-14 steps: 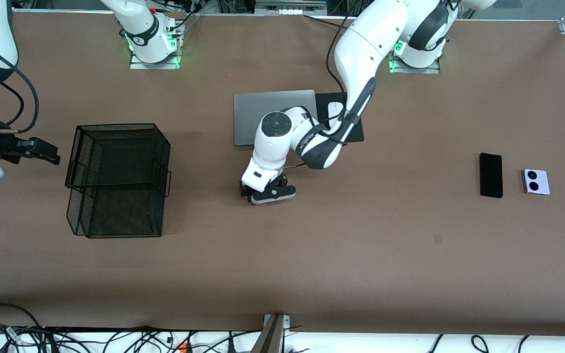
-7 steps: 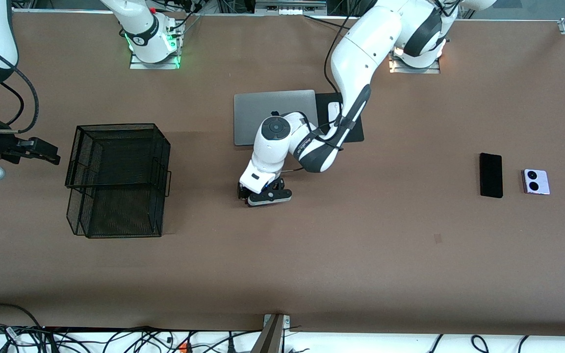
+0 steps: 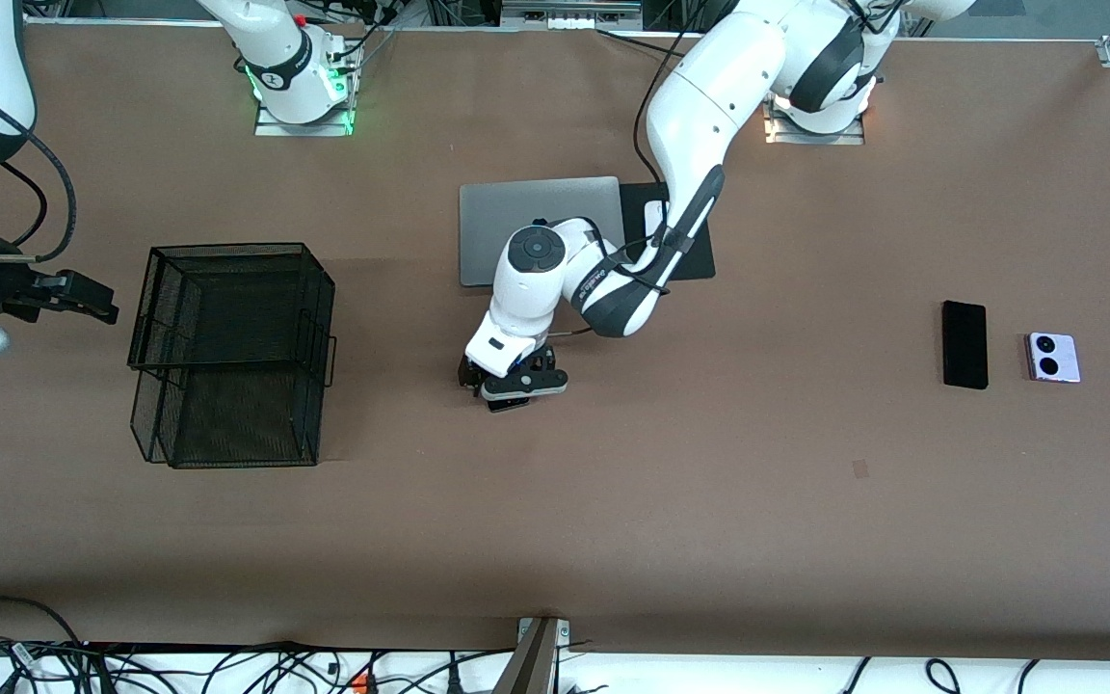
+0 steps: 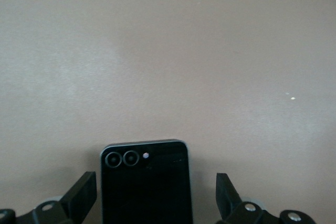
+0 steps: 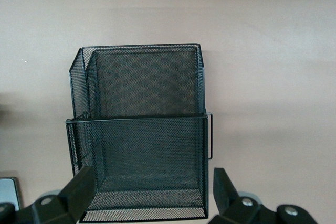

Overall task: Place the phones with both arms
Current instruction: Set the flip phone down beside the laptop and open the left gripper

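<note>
My left gripper (image 4: 156, 203) open astride small black folded phone (image 4: 145, 182) on worktop (image 3: 709, 482); my right gripper (image 5: 152, 198) open, waiting over mesh basket (image 5: 142, 129), nothing visible inside.

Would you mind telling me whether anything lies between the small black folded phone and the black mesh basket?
Nothing visible does. The folded phone lies between the left gripper's open fingers, and only bare table separates it from the mesh basket.
</note>
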`<action>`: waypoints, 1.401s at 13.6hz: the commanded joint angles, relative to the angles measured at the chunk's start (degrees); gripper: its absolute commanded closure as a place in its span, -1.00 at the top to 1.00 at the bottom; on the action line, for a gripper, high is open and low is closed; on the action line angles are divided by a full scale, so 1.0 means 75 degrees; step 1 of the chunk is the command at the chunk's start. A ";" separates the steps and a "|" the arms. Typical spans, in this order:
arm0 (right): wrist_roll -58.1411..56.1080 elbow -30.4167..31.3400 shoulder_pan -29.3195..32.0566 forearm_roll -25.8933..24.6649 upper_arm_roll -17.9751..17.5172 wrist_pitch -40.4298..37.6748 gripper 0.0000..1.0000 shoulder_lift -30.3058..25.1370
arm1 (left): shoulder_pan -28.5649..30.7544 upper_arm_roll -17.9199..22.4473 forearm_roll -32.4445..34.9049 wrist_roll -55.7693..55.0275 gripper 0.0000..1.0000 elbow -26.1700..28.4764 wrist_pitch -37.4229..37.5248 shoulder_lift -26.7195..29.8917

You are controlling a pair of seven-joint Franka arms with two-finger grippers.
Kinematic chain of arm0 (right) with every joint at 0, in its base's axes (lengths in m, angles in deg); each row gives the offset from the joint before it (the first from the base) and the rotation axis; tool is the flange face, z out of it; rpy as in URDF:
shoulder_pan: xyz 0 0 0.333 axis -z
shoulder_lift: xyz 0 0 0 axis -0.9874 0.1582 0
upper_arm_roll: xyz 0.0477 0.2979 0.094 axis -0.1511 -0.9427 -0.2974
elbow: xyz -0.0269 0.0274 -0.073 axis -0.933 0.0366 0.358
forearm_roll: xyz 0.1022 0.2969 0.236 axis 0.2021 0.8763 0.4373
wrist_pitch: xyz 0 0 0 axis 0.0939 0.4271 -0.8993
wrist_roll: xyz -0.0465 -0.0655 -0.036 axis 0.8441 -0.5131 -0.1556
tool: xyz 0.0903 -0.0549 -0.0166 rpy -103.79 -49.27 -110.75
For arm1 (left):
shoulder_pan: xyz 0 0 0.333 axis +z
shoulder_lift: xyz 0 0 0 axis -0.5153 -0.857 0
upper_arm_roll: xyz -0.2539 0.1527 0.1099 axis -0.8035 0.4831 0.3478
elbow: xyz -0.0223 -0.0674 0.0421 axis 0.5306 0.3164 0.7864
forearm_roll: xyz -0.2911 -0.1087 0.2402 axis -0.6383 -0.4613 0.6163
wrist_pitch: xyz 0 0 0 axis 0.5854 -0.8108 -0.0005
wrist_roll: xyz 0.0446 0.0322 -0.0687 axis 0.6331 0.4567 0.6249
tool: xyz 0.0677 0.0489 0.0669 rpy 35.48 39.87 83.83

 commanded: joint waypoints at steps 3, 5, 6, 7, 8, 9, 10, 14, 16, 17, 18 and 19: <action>0.0058 -0.0057 0.0050 -0.0073 -0.0028 -0.0091 1.00 0.0006 | 0.0451 0.0089 0.0008 0.0977 1.00 -0.0093 0.1932 0.0687; 0.0046 -0.0057 0.0050 -0.0073 -0.0028 -0.0091 1.00 0.0006 | 0.0675 0.0089 0.0078 0.1716 1.00 -0.0011 0.2497 0.0946; 0.0046 -0.0057 0.0050 -0.0073 -0.0028 -0.0091 1.00 0.0006 | 0.0745 0.0089 0.0101 0.2068 1.00 0.0024 0.2894 0.0993; 0.0035 -0.0057 0.0050 -0.0073 -0.0028 -0.0102 1.00 0.0018 | 0.0885 0.0089 0.0102 0.2489 1.00 0.0141 0.3327 0.1133; 0.0058 -0.0057 0.0050 -0.0062 -0.0028 -0.0184 1.00 0.0065 | 0.1037 0.0089 0.0102 0.2899 1.00 0.0455 0.3610 0.1354; 0.0093 -0.0057 0.0015 -0.0027 -0.0040 -0.0289 1.00 0.0111 | 0.1143 0.0100 0.0113 0.3182 1.00 0.0969 0.3647 0.1670; 0.0163 -0.0057 -0.0020 0.0020 -0.0109 -0.0313 1.00 0.0124 | 0.1307 0.0112 0.0125 0.3428 1.00 0.1496 0.3624 0.2009; 0.0851 -0.0196 -0.0826 0.0138 -0.0286 -0.0290 1.00 0.0321 | 0.2208 0.0100 0.0277 0.5184 1.00 0.3173 0.3647 0.3299; 0.1636 -0.0838 -0.1563 0.0138 -0.0286 -0.0290 1.00 0.0917 | 0.2665 0.0112 0.0440 0.6144 1.00 0.3935 0.3659 0.3827; 0.2000 -0.1097 -0.1950 0.0138 -0.0286 -0.0290 1.00 0.1199 | 0.2900 0.0112 0.0697 0.6613 1.00 0.4333 0.3659 0.4108; 0.2305 -0.1215 -0.2313 0.0126 -0.0286 -0.0267 1.00 0.1445 | 0.3146 0.0101 0.0850 0.7036 1.00 0.4708 0.3648 0.4389; 0.2586 -0.1298 -0.2700 0.0126 -0.0286 -0.0069 1.00 0.1668 | 0.3380 0.0112 0.0898 0.7458 1.00 0.4979 0.3648 0.4635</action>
